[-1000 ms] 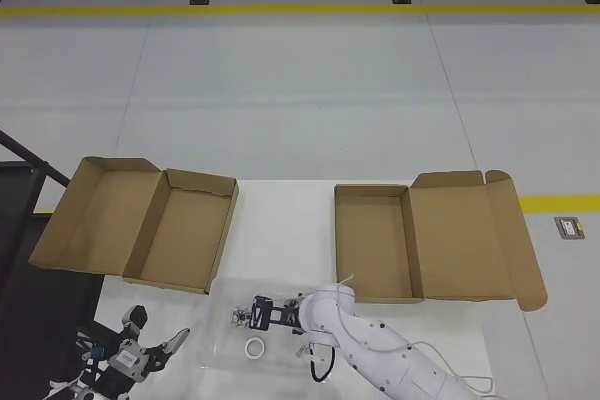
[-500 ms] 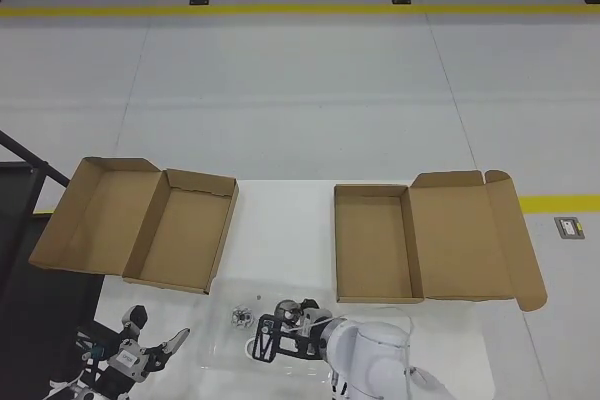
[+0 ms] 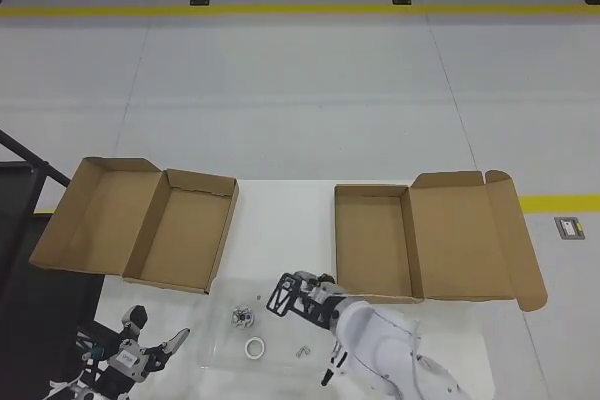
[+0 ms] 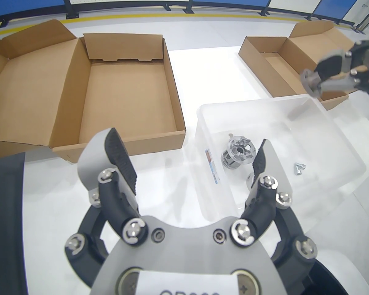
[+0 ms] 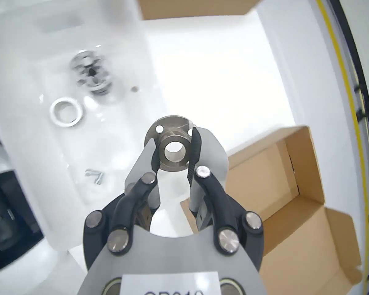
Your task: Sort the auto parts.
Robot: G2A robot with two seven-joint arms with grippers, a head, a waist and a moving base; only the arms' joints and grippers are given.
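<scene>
A clear plastic bin [image 4: 200,115] holds a spoked metal hub [image 4: 238,155], a white ring [image 5: 66,112] and two small bolts [image 4: 299,168]. My right gripper [image 5: 174,151] is shut on a flanged metal bushing [image 5: 172,145]. It hangs above the bin's edge, on the side of the right cardboard box [image 3: 372,245]. From above, the right gripper [image 3: 283,296] sits between the hub [image 3: 242,318] and that box. My left gripper [image 4: 187,142] stands open and empty, just short of the bin's near left side, low in the top view [image 3: 150,345].
An open, empty cardboard box [image 3: 180,240] lies at the table's far left, its lid folded out. The right box [image 5: 264,182] is open too, with nothing visible inside. White table surface lies between the two boxes.
My right gripper has risen and shifted a little, nearer the right box, holding the bushing. The left arm has kept still.
</scene>
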